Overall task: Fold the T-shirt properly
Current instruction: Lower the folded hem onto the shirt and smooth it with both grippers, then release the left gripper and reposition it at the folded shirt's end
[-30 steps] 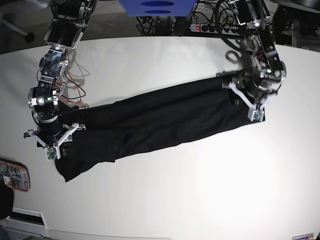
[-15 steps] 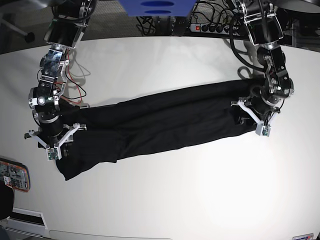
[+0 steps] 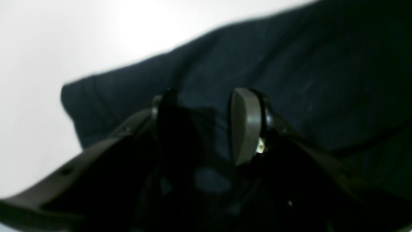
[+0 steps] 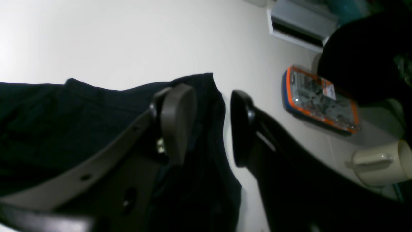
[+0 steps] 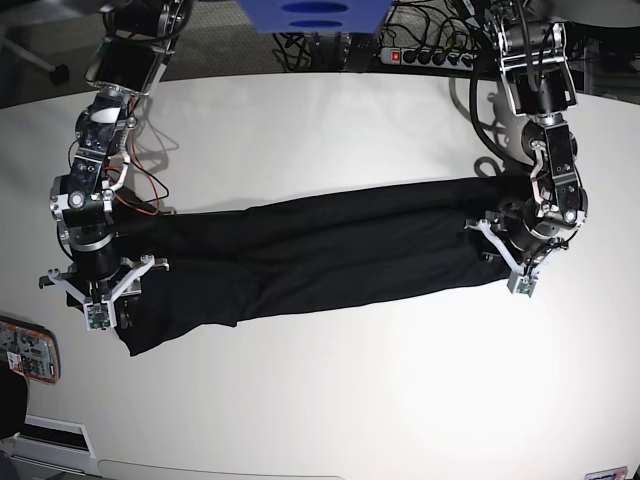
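- A white bench (image 5: 330, 400) seen from above carries a black T-shirt (image 5: 320, 250), bunched into a long, narrow band that runs slantwise across the middle, lower at the view's left end and higher at the right.
- The right arm comes down from the top left corner of the base view, bent at several joints, its wrist pointing slantwise down over the shirt's lower left end.
- The right pincer (image 4: 209, 125) stands with a gap between its two pads; one pad lies over the cloth, the other just past the shirt's edge above bare bench. I cannot tell whether any cloth is pinched.
- The left arm drops from the top right corner, nearly vertical, wrist turned down over the shirt's right end.
- The left pincer (image 3: 206, 125) also shows its pads apart, with dark cloth beneath and between them; the blurred view does not show whether it grips.
- An orange-rimmed case (image 4: 318, 100) lies near the bench's edge by the right arm, apart from the shirt.
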